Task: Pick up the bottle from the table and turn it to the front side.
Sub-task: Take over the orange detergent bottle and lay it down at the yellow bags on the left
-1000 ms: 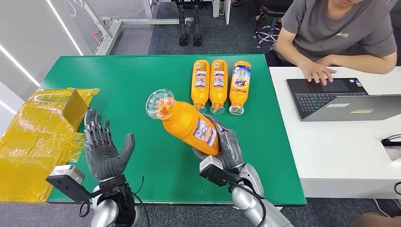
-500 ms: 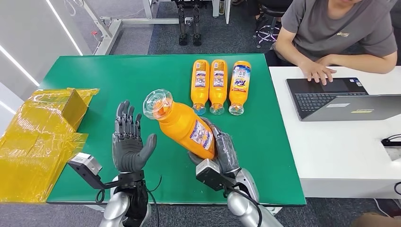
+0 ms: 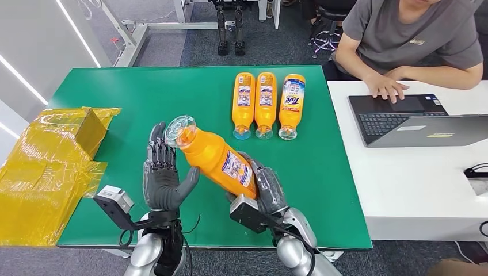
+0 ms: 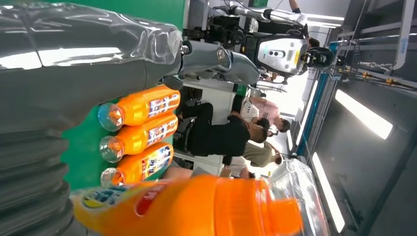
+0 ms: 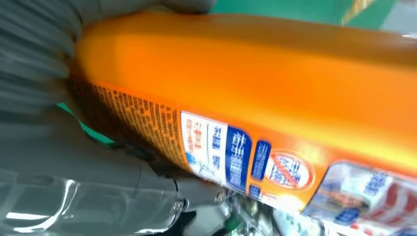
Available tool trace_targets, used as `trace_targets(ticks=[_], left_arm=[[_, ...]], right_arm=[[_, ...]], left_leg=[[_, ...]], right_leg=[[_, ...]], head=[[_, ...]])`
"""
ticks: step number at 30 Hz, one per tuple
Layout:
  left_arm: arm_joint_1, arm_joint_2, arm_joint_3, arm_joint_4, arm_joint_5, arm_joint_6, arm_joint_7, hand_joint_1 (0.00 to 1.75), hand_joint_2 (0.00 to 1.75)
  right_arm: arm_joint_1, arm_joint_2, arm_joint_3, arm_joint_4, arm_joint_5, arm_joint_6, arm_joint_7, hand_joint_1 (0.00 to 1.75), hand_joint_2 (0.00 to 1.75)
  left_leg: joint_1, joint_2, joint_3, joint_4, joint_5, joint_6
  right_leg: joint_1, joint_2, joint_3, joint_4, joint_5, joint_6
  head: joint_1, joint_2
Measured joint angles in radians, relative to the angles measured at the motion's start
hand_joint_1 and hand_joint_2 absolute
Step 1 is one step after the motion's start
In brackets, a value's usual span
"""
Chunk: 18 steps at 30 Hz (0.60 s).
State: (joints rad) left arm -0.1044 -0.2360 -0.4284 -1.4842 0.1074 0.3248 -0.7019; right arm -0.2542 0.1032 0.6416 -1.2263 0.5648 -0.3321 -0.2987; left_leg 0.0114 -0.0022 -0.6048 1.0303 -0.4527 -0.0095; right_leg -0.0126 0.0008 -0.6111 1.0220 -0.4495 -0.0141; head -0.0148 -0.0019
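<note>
Bottle (image 3: 214, 158) base hidden in right hand (image 3: 266, 192); label print blurred.

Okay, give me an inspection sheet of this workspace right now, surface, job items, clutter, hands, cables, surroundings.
Surface: green table.
Job's things: orange bottle held tilted above the table, clear cap toward the left robot hand; three more bottles lie side by side at the far edge.
Clutter: yellow wrapped boxes at the left.
Hands: right robot hand grips the bottle's base; left robot hand open, beside its neck.
Cables: black wires at the left wrist.
Surroundings: person at a laptop on a white desk.
</note>
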Motion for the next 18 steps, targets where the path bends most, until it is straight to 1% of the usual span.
trace_targets(ticks=[4,9,14,18], left_arm=[[-0.002,0.0,0.001,0.0,-0.014,0.015,0.0,0.0,1.75],[-0.002,-0.001,0.002,0.0,-0.031,0.03,0.0,0.0,1.75],[-0.002,-0.001,0.007,0.0,-0.037,0.034,0.0,0.0,1.75],[-0.002,-0.001,0.01,0.0,-0.039,0.035,0.0,0.0,1.75]], right_arm=[[-0.026,0.009,-0.003,0.024,-0.005,0.044,0.017,1.75,1.75],[-0.075,0.027,-0.006,0.085,-0.019,0.058,0.026,1.75,1.75],[-0.114,0.04,-0.006,0.139,-0.022,0.07,0.021,1.75,1.75],[-0.14,0.051,-0.001,0.18,-0.02,0.104,0.008,1.75,1.75]], left_leg=[[0.0,0.0,0.0,0.0,0.0,0.0],[0.0,0.0,0.0,0.0,0.0,0.0],[0.0,0.0,0.0,0.0,0.0,0.0],[0.0,0.0,0.0,0.0,0.0,0.0]], right_leg=[[0.0,0.0,0.0,0.0,0.0,0.0],[0.0,0.0,0.0,0.0,0.0,0.0],[0.0,0.0,0.0,0.0,0.0,0.0],[0.0,0.0,0.0,0.0,0.0,0.0]], head=[[0.0,0.0],[0.0,0.0],[0.0,0.0],[0.0,0.0]])
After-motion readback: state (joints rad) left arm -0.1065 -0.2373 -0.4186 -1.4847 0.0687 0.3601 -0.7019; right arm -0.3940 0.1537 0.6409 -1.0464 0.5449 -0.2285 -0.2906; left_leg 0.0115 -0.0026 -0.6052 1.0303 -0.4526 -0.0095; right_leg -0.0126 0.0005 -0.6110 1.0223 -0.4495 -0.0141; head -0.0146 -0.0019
